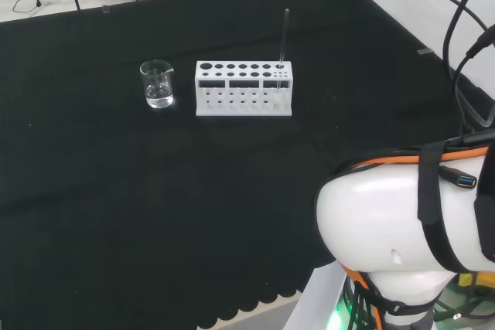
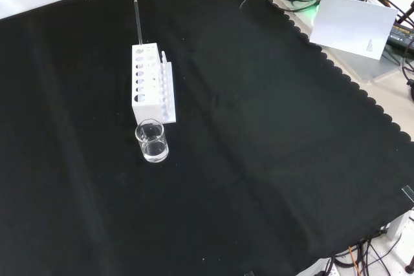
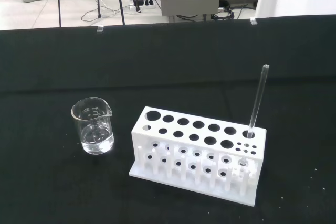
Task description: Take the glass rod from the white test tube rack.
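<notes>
on my head view the white test tube rack (image 1: 244, 89) sits near the middle of the black cloth (image 1: 116, 206), long side toward me, and the glass rod (image 1: 284, 36) stands upright in a hole at the rack's right end, its upper length rising clear above the top plate. just beside the rack's left end, not touching it, is a small glass beaker (image 1: 158, 84) with a little clear liquid in the bottom. from the front view the rack (image 2: 151, 83) runs away from the camera, the rod (image 2: 138, 22) at its far end and the beaker (image 2: 152, 141) just in front of its near end. the wrist view looks across at the rack (image 3: 197, 153), with the rod (image 3: 257, 102) leaning slightly in an end hole and the beaker (image 3: 93, 126) off the opposite end. the rod is still in the rack, untouched. i can't tell how the hand's fingers stand. the arm's white link (image 1: 387, 222) bulks at the lower right of my head view.
</notes>
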Tool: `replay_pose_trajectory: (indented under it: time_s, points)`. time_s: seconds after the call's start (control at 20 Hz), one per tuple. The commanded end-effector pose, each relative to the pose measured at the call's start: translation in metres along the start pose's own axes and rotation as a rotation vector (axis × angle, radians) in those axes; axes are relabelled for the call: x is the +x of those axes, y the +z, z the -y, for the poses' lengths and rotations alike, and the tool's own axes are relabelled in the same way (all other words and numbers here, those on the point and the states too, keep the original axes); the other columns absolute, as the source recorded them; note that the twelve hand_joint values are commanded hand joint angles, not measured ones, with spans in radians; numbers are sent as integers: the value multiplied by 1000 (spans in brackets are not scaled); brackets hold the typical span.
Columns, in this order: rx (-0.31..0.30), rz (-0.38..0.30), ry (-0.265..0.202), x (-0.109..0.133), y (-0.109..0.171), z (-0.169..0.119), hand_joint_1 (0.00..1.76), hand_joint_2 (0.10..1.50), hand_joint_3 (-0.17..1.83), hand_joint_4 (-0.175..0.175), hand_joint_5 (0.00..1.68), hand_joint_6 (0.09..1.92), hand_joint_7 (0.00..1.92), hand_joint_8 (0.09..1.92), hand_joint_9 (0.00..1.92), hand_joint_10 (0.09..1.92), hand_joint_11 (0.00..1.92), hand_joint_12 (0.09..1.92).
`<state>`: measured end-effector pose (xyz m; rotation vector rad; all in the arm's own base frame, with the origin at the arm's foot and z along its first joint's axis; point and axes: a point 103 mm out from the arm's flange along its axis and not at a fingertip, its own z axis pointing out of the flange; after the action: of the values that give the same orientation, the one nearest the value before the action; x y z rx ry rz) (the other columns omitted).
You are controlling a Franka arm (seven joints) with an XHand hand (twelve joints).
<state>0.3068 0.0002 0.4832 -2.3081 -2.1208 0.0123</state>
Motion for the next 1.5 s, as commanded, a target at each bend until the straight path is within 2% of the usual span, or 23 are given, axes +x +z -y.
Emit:
replay_pose_trajectory:
  time_s: [0.05,0.2,0.45,0.55,0.65,0.8,1.15,1.5]
  points:
    - [-17,7,0,0,1,-1,741,731,728,-170,13,96,0,412,0,620,0,956]
    - [-16,2,0,1,1,-4,741,776,639,-171,32,87,0,395,0,608,0,962]
    - [-20,6,-10,0,4,-9,741,789,612,-173,50,87,0,439,0,642,0,974]
    - [-24,14,-13,-2,4,-14,739,792,605,-174,64,87,0,488,5,709,0,1068]
    - [-17,6,-7,-6,4,-21,737,791,609,-175,79,87,0,613,32,797,0,1206]
    - [-25,-7,-1,-15,3,-33,737,786,618,-175,93,87,0,729,59,857,0,1303]
    - [-33,-46,24,-45,-4,-67,736,782,629,-175,110,87,2,826,77,883,0,1348]
    - [-13,-63,36,-70,15,-101,735,782,632,-175,118,87,15,847,92,890,0,1352]
